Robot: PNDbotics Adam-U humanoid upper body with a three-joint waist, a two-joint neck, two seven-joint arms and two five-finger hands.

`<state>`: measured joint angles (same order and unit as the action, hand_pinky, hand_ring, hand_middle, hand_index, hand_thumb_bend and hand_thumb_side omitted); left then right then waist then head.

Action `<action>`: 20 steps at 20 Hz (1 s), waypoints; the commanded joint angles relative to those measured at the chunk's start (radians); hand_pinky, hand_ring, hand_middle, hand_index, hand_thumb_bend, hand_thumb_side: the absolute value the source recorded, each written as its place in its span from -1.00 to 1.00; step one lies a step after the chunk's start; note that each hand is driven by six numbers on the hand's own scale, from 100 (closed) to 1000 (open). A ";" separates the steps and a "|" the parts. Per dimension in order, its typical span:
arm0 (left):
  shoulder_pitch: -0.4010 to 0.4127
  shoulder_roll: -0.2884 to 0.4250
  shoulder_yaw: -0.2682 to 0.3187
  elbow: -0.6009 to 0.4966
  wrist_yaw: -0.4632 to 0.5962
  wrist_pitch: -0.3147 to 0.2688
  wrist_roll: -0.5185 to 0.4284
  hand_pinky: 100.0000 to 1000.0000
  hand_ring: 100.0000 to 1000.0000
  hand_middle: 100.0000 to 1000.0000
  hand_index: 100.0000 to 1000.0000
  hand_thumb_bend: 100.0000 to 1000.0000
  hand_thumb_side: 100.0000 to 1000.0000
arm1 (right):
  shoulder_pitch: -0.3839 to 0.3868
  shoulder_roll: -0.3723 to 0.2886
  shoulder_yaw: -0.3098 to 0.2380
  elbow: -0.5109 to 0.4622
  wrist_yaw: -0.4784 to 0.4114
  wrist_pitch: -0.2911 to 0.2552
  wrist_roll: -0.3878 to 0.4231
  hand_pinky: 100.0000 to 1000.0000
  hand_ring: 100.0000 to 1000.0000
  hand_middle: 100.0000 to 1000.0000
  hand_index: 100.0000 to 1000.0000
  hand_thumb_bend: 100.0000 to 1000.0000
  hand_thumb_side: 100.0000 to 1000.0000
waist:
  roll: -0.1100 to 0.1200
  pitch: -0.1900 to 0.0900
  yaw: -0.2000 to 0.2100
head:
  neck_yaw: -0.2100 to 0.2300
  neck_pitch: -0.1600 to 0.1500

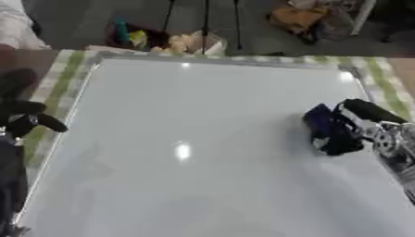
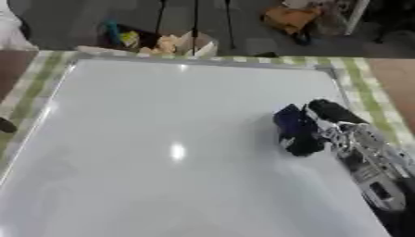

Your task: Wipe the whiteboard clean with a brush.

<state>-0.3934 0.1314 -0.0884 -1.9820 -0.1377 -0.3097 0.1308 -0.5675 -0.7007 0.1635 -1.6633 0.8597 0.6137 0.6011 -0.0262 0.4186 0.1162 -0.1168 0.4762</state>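
Observation:
A large whiteboard (image 1: 194, 139) with a grey frame lies flat and fills most of both views; its surface looks blank with a light glare. My right hand (image 1: 365, 125) comes in from the right edge, fingers curled round a dark blue brush (image 1: 328, 132) that rests on the board's right side. My left hand (image 1: 24, 120) sits at the left edge beside the board's frame, its dark fingers curled and holding nothing.
A green and white checked cloth (image 1: 57, 78) lies under the board. Beyond the far edge stand a box of coloured items (image 1: 154, 39), tripod legs (image 1: 203, 18) and an orange object (image 1: 296, 16) on the floor.

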 commanded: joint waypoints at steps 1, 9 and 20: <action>-0.010 0.009 -0.002 -0.018 0.001 0.000 -0.004 -0.21 0.78 0.54 0.14 -1.00 0.95 | -0.004 -0.042 -0.023 -0.003 -0.013 0.096 0.075 0.16 0.43 0.08 -0.69 -1.00 -0.52 | 0.001 -0.020 -0.003 | 0.003 -0.007; -0.011 0.010 0.000 -0.018 0.000 0.000 -0.004 -0.21 0.78 0.54 0.14 -1.00 0.95 | 0.017 -0.046 -0.032 -0.016 -0.031 0.102 0.061 0.15 0.42 0.06 -0.70 -1.00 -0.52 | 0.001 -0.019 -0.006 | 0.007 -0.007; -0.009 0.011 0.001 -0.018 0.000 0.001 -0.004 -0.21 0.78 0.54 0.14 -1.00 0.95 | 0.042 -0.050 -0.069 -0.056 -0.164 0.136 0.044 0.08 0.37 0.01 -0.71 -1.00 -0.57 | 0.002 -0.019 -0.012 | 0.007 -0.007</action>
<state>-0.3934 0.1315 -0.0883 -1.9820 -0.1377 -0.3093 0.1303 -0.5179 -0.7109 0.1116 -1.7010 0.7170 0.6518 0.5631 -0.0248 0.4186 0.1053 -0.1114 0.4762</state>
